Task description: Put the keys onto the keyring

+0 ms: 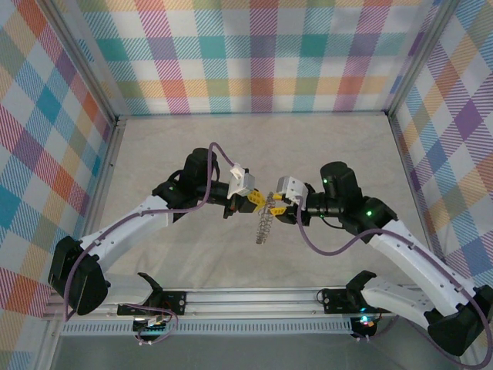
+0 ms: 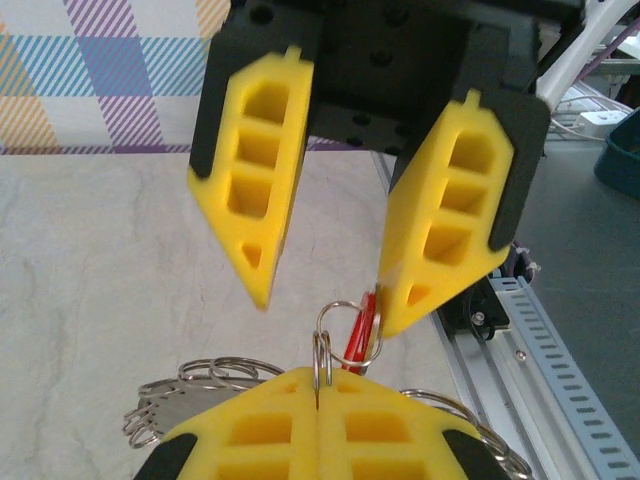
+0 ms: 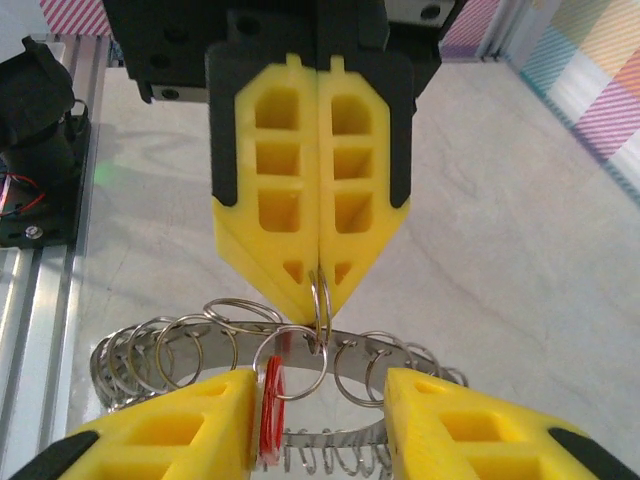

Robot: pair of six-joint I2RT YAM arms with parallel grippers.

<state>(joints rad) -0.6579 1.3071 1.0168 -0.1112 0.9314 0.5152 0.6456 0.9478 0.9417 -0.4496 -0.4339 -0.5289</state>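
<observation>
Watching both arms reach in over the bench (image 1: 192,146), elbows out and wrists turned toward each other, we judged the threading step was under way. The left hand (image 3: 320,290) was clamped tight on a small wire loop (image 3: 321,315), and the keyring (image 1: 263,225) dangled from that loop between the two hands, seemingly off the bench. The right hand (image 2: 328,310) stood partly open, gripping nothing, with the red key (image 2: 360,338) hanging just beside the inner face of one finger. Its tag looked linked into a second little ring next to the pinched loop. Whether it was fully on, we could not tell. Next move, as we read it: close on the red tag and work it carefully along the wire, the left hand holding steady.
</observation>
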